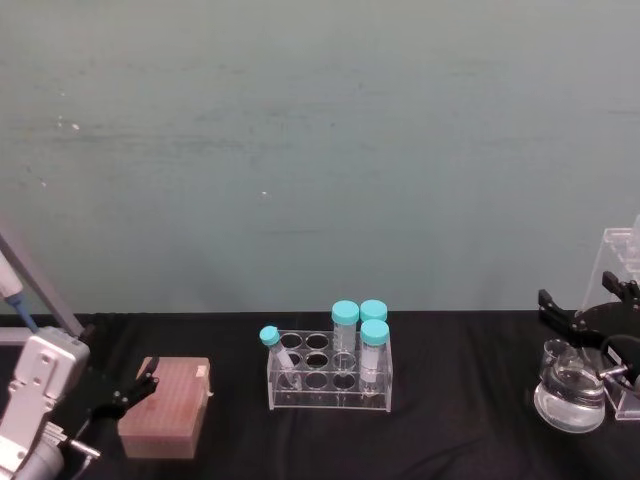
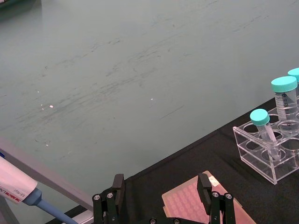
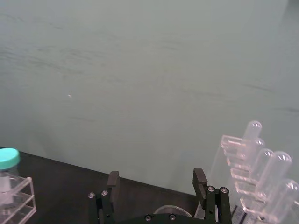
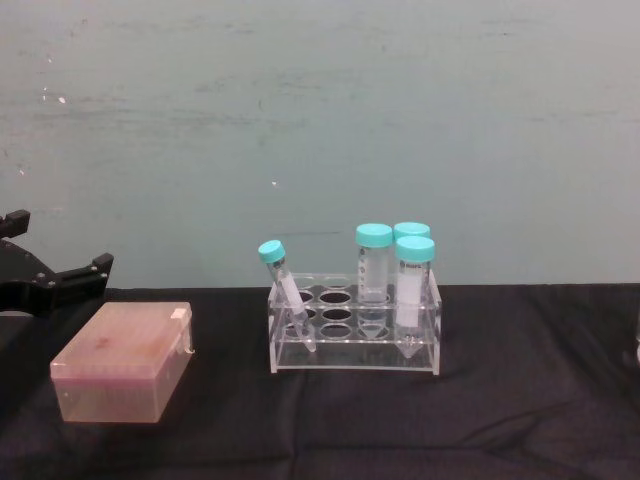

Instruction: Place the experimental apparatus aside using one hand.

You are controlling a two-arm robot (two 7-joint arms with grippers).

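Observation:
The conical glass flask stands at the table's far right, beside the clear acrylic stand. In the right wrist view the stand's long round-ended tubes lean just past my fingers. My right gripper hovers open right above the flask, its black fingers spread with nothing between them; the flask's rim peeks out below the gripper. My left gripper is open at the left, over a pink tip box, holding nothing.
A clear rack with several teal-capped tubes stands mid-table. The pink tip box lies to its left under the left gripper. A pipette hangs on a stand at the far left. Black cloth covers the table.

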